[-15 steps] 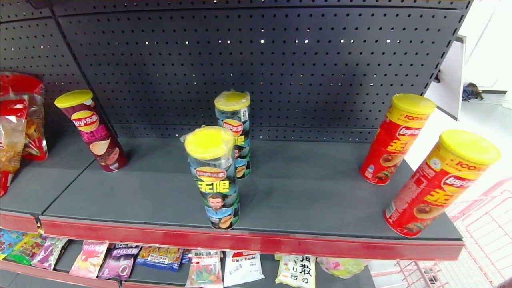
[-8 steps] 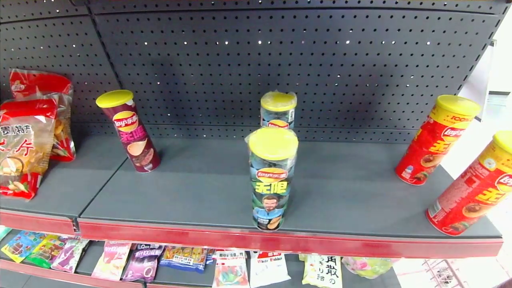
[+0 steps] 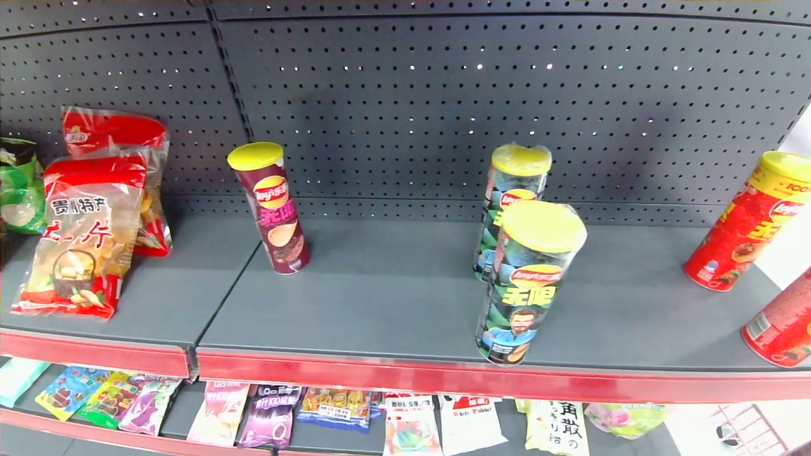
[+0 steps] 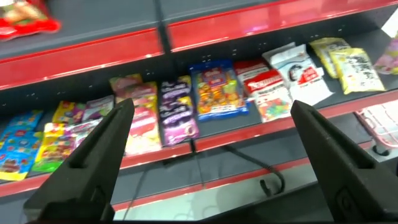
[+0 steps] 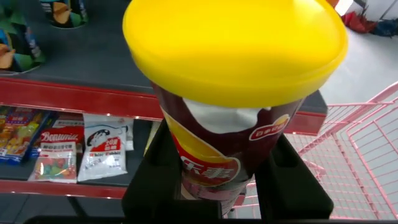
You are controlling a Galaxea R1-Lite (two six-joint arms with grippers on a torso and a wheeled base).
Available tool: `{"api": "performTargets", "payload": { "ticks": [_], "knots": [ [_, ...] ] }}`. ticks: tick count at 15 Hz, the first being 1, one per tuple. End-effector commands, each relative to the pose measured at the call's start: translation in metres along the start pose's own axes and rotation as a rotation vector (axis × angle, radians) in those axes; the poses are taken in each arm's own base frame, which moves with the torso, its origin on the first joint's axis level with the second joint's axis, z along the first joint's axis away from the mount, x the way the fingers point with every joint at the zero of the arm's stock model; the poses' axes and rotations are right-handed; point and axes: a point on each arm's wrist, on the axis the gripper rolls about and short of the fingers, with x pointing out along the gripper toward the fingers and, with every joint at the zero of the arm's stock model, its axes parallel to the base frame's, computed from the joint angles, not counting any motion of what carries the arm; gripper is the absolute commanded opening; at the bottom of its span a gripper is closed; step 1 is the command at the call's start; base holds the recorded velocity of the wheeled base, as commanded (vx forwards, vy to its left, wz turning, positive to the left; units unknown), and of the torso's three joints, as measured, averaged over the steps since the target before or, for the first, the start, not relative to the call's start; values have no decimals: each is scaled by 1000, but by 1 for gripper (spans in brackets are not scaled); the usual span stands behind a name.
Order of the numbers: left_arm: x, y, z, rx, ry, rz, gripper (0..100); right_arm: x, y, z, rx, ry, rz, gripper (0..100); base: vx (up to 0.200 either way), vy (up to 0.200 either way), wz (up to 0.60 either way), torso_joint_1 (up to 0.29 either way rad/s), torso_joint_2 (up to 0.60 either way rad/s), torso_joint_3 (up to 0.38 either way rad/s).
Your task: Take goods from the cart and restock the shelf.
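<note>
A maroon chip can (image 5: 211,155) with a yellow lid was pinched upright between the black fingers of the right gripper (image 5: 227,186), in front of the red front edge of the shelf (image 5: 74,96) and near the pink wire cart (image 5: 373,149). The left gripper (image 4: 211,109) was held with its fingers spread wide and nothing between them, facing a lower row of snack packets (image 4: 217,87). In the head view, a second maroon can (image 3: 271,209) was seen standing left of centre on the grey shelf. Two dark plastic-wrapped cans (image 3: 529,282) were set one behind the other right of centre, and two red cans (image 3: 744,221) stood at the right edge. At the far left of the frame, bagged snacks (image 3: 82,240) were propped upright.
</note>
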Motion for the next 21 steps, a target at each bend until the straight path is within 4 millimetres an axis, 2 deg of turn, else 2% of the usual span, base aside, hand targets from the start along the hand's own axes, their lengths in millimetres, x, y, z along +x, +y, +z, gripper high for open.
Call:
{"api": "performTargets", "payload": {
  "ticks": [1, 12, 18, 21],
  "knots": [
    [0, 0, 0, 0, 0, 0, 100, 1, 0, -1, -2, 6, 1, 0, 0, 200, 0, 2, 2, 2],
    [0, 0, 0, -2, 0, 0, 100, 2, 1, -5, -3, 19, 6, 0, 0, 200, 0, 1, 5, 1],
    [0, 0, 0, -9, 0, -2, 100, 1, 1, -5, -3, 15, 4, 0, 0, 0, 0, 0, 0, 0],
    [1, 1, -1, -60, 6, 50, 100, -2, 2, -16, -1, -4, 3, 0, 0, 0, 0, 0, 0, 0]
  ]
}}
